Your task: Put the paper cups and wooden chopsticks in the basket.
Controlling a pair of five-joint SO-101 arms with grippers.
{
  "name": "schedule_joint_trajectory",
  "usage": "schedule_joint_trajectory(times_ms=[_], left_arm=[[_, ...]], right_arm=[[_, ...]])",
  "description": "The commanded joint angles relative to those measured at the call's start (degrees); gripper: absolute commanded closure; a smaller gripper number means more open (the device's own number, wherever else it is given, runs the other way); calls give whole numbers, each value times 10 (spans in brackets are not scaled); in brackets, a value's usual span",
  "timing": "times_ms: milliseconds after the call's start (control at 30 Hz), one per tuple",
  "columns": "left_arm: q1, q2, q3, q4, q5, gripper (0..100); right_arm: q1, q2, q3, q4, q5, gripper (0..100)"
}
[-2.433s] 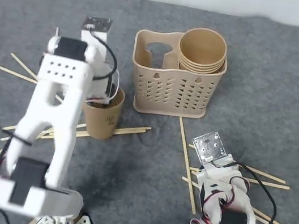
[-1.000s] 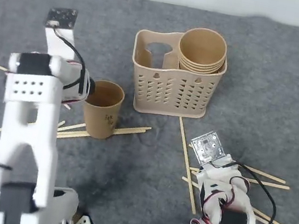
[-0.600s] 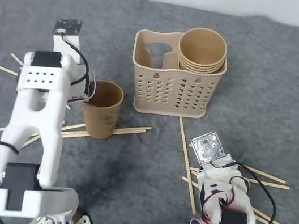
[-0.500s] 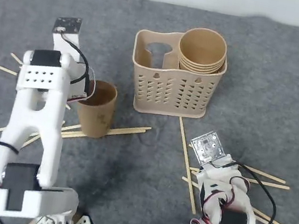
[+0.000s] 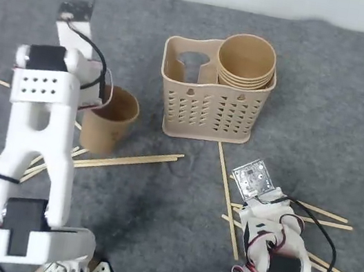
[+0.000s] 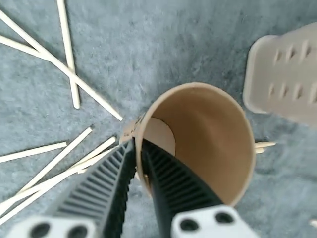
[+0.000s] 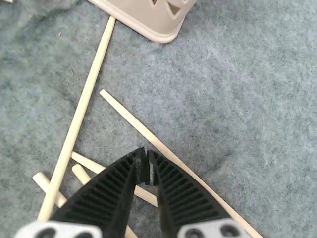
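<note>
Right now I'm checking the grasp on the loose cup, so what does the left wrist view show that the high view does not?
Left wrist view: the left gripper pinches the paper cup by its wall, one finger inside and one outside, and the cup's inner bottom is visible. High view: the stacked cups sit in one compartment of the basket. Both: the paper cup, the basket's side and loose chopsticks lying around them.
</note>
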Motion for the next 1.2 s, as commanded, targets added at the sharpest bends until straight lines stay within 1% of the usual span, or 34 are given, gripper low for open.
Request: schedule_joint_trajectory(times_ms=[0,67,200,333,467,667,767,867,933,1000,1167], left_arm=[[-4,-4,-102,37,55,988],[-1,-4,-162,58,84,988],[2,-4,-289,82,168,988],[40,-4,-391,84,214,988],[105,-4,-471,84,238,988],[253,1,-556,78,238,988],[322,2,-565,51,238,988],[366,3,-543,15,236,988],[378,3,-512,-10,232,988],[378,3,-473,-41,213,988],[366,1,-371,-147,203,988]], right_arm=[[0,-7,11,-5,11,990],[0,-7,11,-5,11,990],[0,-7,11,-5,11,990],[0,-7,11,-6,11,990],[0,-7,11,-6,11,990],[0,-7,11,-7,11,990],[0,-7,11,-7,11,990],[0,-7,11,-7,11,990],[0,-7,11,-6,11,990],[0,-7,11,-6,11,990],[0,-7,11,-7,12,990]])
